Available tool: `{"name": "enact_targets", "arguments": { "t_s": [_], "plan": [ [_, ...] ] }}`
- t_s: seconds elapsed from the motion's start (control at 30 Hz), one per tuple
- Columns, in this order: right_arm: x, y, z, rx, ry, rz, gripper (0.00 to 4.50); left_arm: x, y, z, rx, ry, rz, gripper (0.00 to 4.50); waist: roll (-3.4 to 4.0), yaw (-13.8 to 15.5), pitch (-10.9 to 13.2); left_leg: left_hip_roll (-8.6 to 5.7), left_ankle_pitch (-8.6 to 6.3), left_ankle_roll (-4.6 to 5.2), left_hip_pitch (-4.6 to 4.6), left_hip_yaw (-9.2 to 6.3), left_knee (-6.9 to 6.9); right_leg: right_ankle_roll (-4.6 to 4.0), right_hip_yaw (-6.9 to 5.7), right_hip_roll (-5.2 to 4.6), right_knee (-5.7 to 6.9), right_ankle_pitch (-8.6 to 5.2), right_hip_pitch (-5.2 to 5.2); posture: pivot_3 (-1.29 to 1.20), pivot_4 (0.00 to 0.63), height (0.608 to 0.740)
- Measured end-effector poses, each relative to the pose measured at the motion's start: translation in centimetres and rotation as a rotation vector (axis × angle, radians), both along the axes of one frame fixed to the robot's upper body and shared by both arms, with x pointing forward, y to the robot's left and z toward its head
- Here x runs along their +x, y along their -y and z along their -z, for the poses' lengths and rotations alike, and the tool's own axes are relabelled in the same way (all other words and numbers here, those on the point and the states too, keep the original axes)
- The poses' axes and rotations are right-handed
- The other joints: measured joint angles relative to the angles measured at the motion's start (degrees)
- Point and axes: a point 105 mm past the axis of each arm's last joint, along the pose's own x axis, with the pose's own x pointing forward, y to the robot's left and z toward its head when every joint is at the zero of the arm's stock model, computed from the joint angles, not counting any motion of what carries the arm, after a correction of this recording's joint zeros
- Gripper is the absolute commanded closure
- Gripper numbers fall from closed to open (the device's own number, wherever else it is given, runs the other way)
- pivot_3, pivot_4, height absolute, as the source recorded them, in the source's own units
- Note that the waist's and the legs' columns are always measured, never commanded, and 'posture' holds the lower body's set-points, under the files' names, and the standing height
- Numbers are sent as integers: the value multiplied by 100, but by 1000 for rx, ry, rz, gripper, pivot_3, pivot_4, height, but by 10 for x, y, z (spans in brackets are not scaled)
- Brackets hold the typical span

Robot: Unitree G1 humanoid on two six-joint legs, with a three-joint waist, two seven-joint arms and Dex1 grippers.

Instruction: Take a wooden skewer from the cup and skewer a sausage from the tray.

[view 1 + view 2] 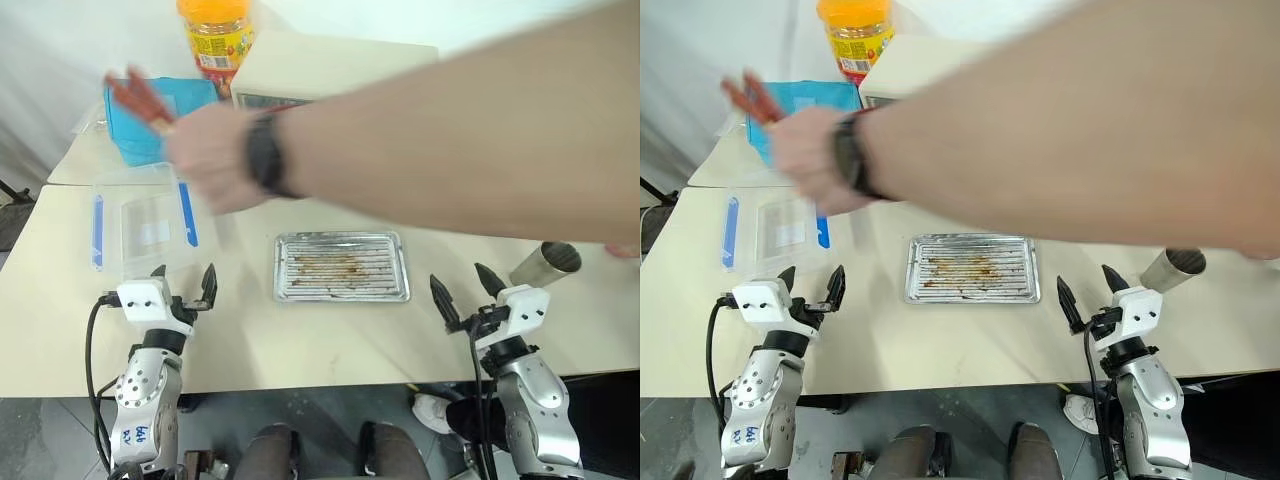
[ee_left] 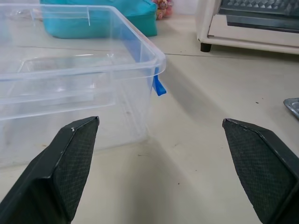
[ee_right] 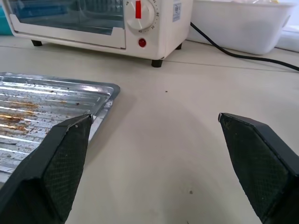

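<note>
Left hand (image 1: 185, 286): two black pointed fingers w/ cross-hatched pads (image 2: 70, 163), white boxy block behind, silver-grey jointed forearm (image 1: 145, 395) w/ blue handwritten marks, black cable looping off the block. Right hand (image 1: 467, 287): same build, black cable down the forearm. Person's arm (image 1: 450, 150): bare, black watch (image 1: 262, 155) at wrist.

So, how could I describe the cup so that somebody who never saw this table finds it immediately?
Start at the beige table and find the flat metal tray at its middle. Move toward the robot's right, past the right gripper, to the small silver-grey cup, which stands upright. Unlike the yellow-lidded jar, it is plain metal without a lid.
</note>
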Motion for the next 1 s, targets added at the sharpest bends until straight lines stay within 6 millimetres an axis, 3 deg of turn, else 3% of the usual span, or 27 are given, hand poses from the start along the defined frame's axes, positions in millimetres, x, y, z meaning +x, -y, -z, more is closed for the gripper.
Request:
{"name": "enact_targets", "arguments": {
  "t_s": [0.3, 0.57, 1.0],
  "plan": [
    [-1, 3, 7, -19, -4, 17, 0, -7, -6, -2, 16, 24, -4, 8, 0, 9, 0, 1, 0, 0, 0, -1, 0, 0, 0, 0, 0, 0, 0, 0, 150, 740],
    [-7, 4, 16, -22, -33, 15, 0, -5, 6, -1, 18, 18, 55, 8, 0, 8, 0, 1, 0, 0, 0, -1, 0, 0, 0, 0, 0, 0, 0, 0, 150, 740],
    [-6, 2, 5, -16, 25, 3, 0, -2, 9, -4, 14, 35, 74, 8, 0, 8, 0, 1, 0, 0, 0, -1, 1, 0, 0, 0, 0, 0, 0, 0, 150, 740]
  ]
}}
